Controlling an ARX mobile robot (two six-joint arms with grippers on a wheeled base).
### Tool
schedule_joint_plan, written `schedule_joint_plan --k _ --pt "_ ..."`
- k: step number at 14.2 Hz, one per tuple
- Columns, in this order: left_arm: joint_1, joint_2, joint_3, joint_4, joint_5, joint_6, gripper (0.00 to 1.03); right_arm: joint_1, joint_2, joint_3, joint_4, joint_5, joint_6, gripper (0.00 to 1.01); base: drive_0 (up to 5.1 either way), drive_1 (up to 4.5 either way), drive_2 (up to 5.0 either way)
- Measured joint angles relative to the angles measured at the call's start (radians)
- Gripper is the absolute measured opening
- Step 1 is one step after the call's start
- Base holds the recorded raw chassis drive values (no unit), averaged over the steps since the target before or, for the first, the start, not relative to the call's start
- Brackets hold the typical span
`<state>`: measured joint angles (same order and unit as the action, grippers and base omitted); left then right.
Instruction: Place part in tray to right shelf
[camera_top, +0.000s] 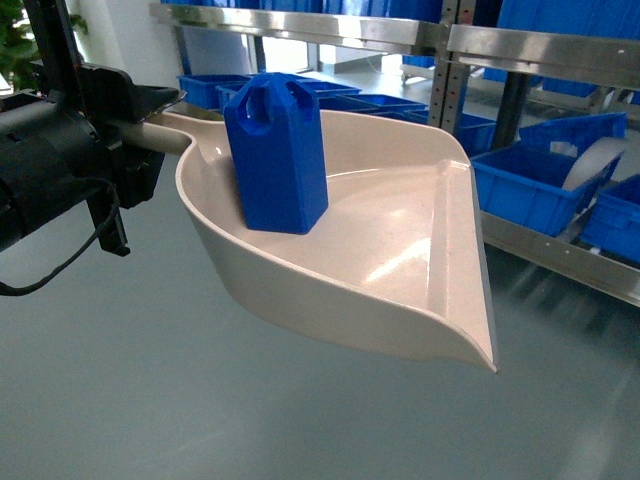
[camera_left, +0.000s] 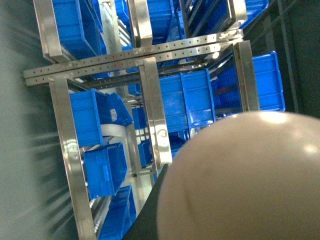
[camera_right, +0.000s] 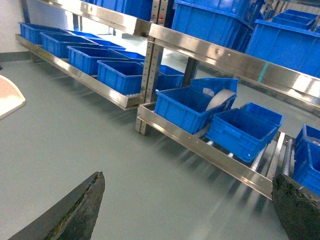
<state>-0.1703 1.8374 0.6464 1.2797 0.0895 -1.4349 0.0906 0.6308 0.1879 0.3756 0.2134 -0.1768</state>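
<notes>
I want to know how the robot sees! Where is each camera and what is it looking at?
Head: up on the robot, looking down at the tray holding the part; left arm shows.
Left wrist: under the tray, facing the shelf.
Right wrist: above the floor, facing the shelf; open right hand shows.
Shared: shelf, blue crates.

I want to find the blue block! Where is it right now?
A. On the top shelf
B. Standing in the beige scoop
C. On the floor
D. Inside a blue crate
B: the head view shows the block standing upright in the scoop, held above the floor.
</notes>
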Motion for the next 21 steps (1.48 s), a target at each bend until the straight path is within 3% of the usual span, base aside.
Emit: schedule_joint_plan --k 21 --pt "0.0 0.0 0.0 0.0 0.0 0.0 0.12 0.0 0.0 0.0 0.0 0.0 0.0 0.98 -1.6 -1.59 -1.6"
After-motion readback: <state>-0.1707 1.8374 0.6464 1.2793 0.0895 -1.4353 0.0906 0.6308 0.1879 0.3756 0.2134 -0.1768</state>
